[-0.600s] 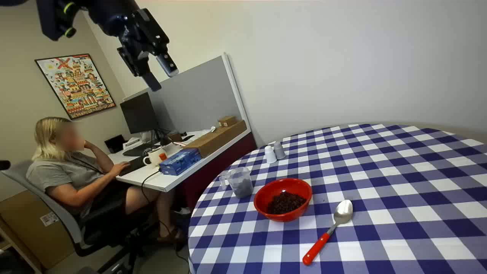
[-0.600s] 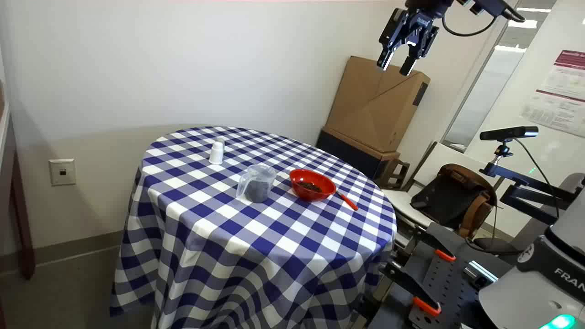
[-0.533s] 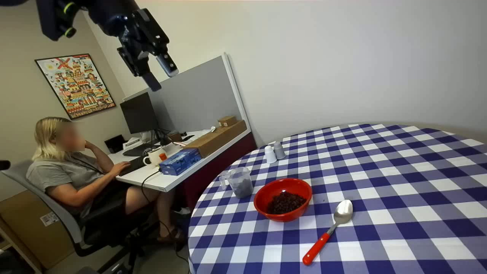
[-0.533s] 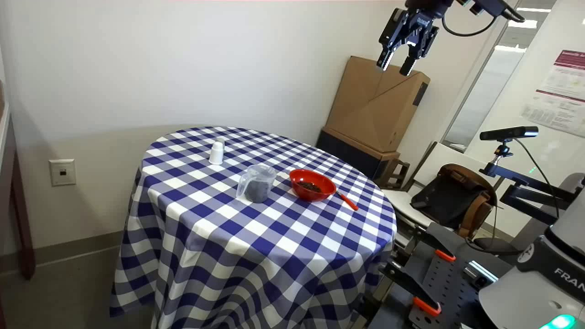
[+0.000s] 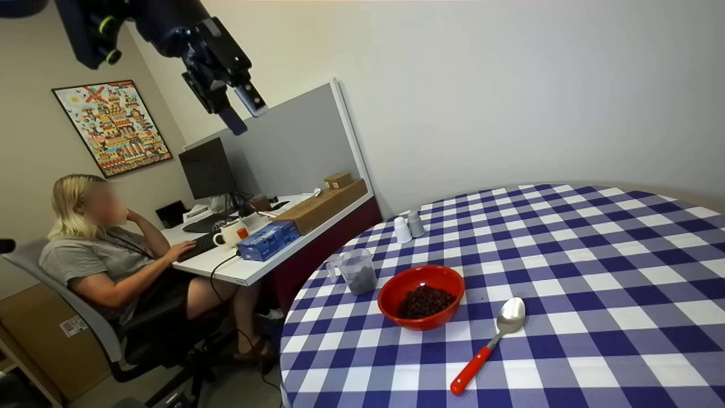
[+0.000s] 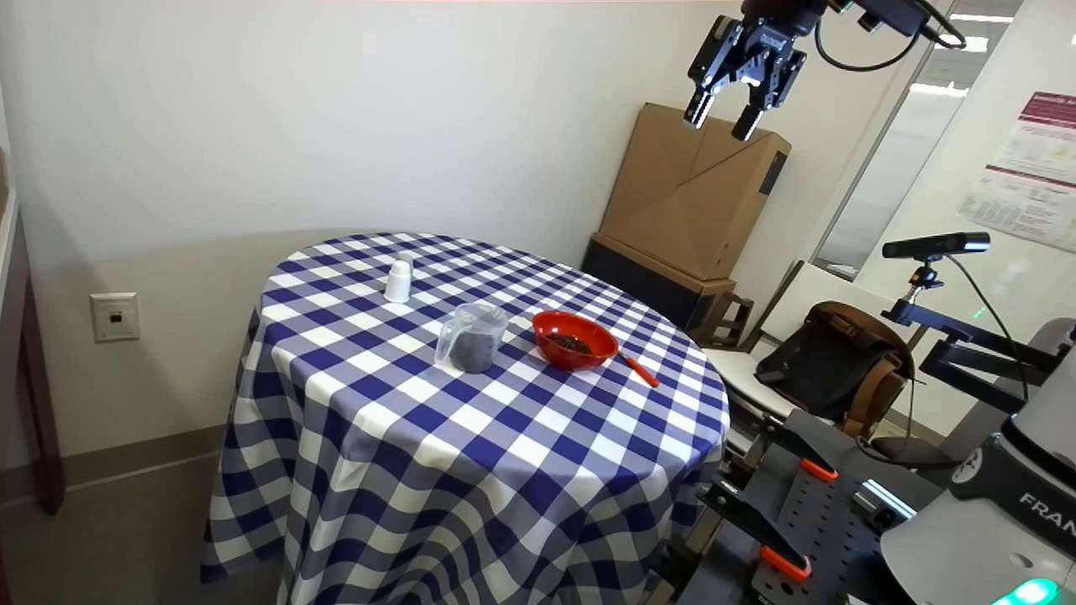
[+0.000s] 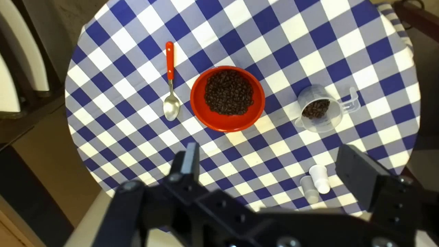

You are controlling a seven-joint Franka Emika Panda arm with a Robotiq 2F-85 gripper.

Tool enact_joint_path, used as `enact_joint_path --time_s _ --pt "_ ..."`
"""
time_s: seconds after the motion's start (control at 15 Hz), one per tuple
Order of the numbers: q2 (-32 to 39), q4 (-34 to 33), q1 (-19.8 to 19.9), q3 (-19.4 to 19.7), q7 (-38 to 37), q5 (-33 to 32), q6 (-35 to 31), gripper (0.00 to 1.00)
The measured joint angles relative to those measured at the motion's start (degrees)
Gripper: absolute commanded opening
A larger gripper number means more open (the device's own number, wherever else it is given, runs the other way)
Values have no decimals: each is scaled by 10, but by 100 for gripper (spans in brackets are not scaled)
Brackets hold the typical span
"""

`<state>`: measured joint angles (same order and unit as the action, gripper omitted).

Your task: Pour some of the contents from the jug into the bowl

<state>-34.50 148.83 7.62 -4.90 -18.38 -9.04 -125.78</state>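
The gripper (image 6: 719,126) points obliquely downward in mid-air, its fingers (image 6: 699,107) spread apart.

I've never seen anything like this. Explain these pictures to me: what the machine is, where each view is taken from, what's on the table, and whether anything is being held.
The machine is a robot arm ending in a black, two-fingered hand. The two exterior views are shot from different spots outside the robot; the wrist view is shot from the arm's own wrist, looking down past its fingers. On the cloth-covered table stand a red bowl with dark beans, which look like coffee, a clear jug holding similar beans, and what seem to be a white shaker and a grey shaker. A red-handled spoon lies beside the bowl. Nothing is held: the fingers stand apart, and the hand hangs high above the table.
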Motion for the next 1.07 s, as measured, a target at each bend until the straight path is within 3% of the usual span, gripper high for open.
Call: enact_joint_path --time_s 0.53,1.07 --pt "20 59 35 -68 -275 5 -107 100" --pt "117 53 53 -98 -538 1 -163 100"
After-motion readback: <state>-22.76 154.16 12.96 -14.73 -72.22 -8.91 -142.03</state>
